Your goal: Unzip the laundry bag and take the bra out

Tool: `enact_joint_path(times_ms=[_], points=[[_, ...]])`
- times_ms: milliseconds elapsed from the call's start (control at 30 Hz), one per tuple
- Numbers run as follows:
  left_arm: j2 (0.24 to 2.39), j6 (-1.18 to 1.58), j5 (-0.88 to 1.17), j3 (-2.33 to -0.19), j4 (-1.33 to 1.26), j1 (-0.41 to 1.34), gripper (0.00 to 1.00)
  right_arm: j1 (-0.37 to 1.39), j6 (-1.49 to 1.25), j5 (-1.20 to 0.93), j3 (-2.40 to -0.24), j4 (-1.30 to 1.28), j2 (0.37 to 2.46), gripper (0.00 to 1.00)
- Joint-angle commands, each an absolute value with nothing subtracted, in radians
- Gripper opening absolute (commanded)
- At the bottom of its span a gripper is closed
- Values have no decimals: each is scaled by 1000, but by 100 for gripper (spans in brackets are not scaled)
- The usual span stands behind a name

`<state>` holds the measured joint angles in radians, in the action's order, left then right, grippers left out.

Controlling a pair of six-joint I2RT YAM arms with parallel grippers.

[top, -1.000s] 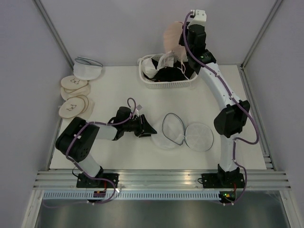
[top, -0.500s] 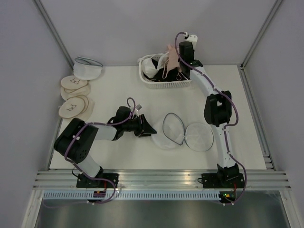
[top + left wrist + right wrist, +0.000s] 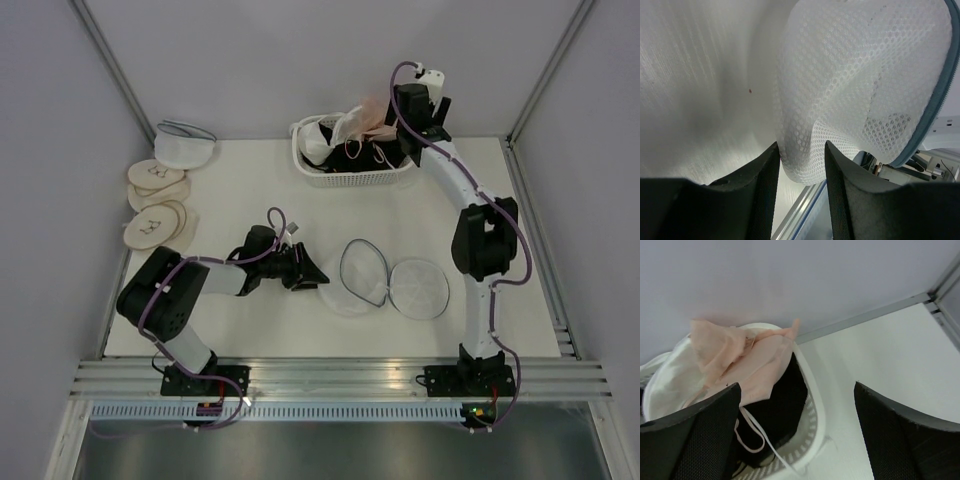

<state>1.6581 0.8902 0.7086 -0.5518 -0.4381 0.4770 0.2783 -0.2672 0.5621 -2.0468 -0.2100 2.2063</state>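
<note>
Top view: shows the laundry bag (image 3: 385, 280) unzipped at mid-bench (image 3: 250, 200), both dish-like halves splayed side by side with nothing seen inside. Places the left fingers (image 3: 306, 271) at the mesh edge of the left half. Puts the right arm (image 3: 460, 190) outstretched over the white basket (image 3: 345, 178) at the far edge, with the bra (image 3: 372, 110) draped over the garments heaped there. Left wrist view: shows the left fingers part open around a fold of the white mesh, with the zipper (image 3: 935, 100) curving along the far rim. Right wrist view: shows the right fingers (image 3: 700, 440) spread wide with nothing between them, poised above the bra perched high on the pile against the far rim, one thin strap (image 3: 751, 432) looping down just beside a finger. Judged as essentially complete, needing only withdrawal. Could snag that strap on a rising finger and drag the bra out over the rim. Could tip the loosely perched bra behind the basket. Could also haul the bag across the bench on retracting the left arm before clearing the mesh.
</note>
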Motion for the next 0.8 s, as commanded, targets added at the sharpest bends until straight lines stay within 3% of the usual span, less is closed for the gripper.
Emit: enact_joint_path(times_ms=[0, 100, 233, 300, 467, 533, 767], points=[[1577, 885, 681, -542, -448, 472, 46, 290, -319, 653, -1885, -189, 1912, 98], [1523, 879, 672, -531, -442, 472, 46, 316, -331, 637, -1661, -212, 1748, 98], [1430, 873, 657, -508, -430, 474, 47, 344, -331, 389, -1351, -215, 1531, 98], [1352, 859, 629, -496, -400, 474, 51, 386, -334, 367, -1161, -189, 1388, 98], [1152, 805, 560, -476, -287, 479, 92, 482, -380, 308, -931, -242, 1125, 98], [1053, 778, 528, -480, -221, 483, 100, 534, -409, 324, -865, -309, 996, 98], [839, 753, 486, -465, -68, 491, 100, 563, -489, 360, -767, -527, 637, 98]])
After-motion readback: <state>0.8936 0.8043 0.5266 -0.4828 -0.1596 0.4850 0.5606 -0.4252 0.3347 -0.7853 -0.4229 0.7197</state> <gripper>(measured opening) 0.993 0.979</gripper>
